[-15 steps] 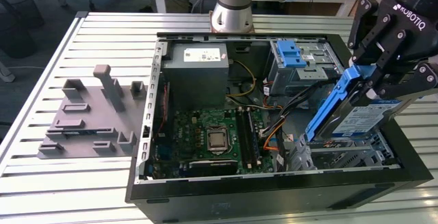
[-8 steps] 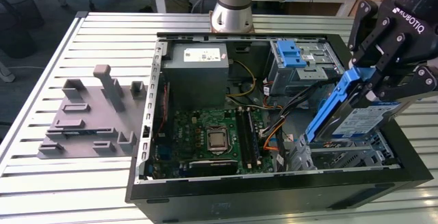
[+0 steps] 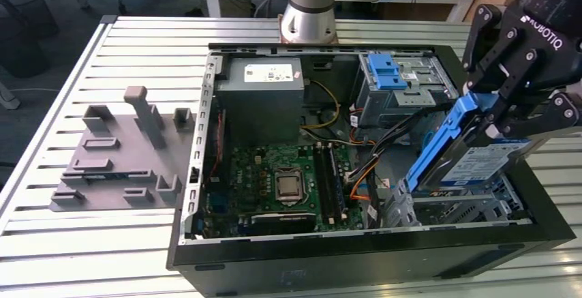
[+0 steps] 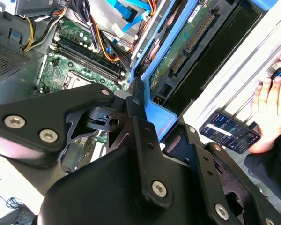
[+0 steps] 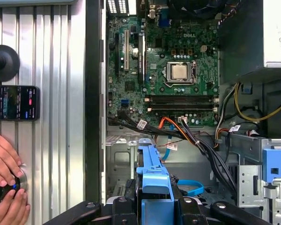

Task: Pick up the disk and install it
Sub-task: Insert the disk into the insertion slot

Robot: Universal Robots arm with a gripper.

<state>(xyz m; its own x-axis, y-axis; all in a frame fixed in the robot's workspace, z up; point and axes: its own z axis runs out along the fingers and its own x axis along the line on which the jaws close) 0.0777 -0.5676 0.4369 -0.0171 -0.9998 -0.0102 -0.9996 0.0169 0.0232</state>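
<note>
Gripping the disk (image 3: 498,149) with the fingers (image 3: 508,115) closed tight across its blue carrier frame (image 3: 442,146), holding it tilted, low end pointing down from the fingers into the grey drive cage (image 3: 454,209) of the open computer case (image 3: 364,260). Held by the frame, at a guess, to leave the metal body free to slide into that cage. White and blue label (image 3: 475,168) on the disk below the fingers, white sticker (image 3: 272,74) on the grey box (image 3: 264,110) well beyond them, print left unread.

A slatted metal table (image 3: 91,243) carries an open computer case (image 3: 364,271), a grey fixture (image 3: 114,168) and a phone (image 5: 14,102).
</note>
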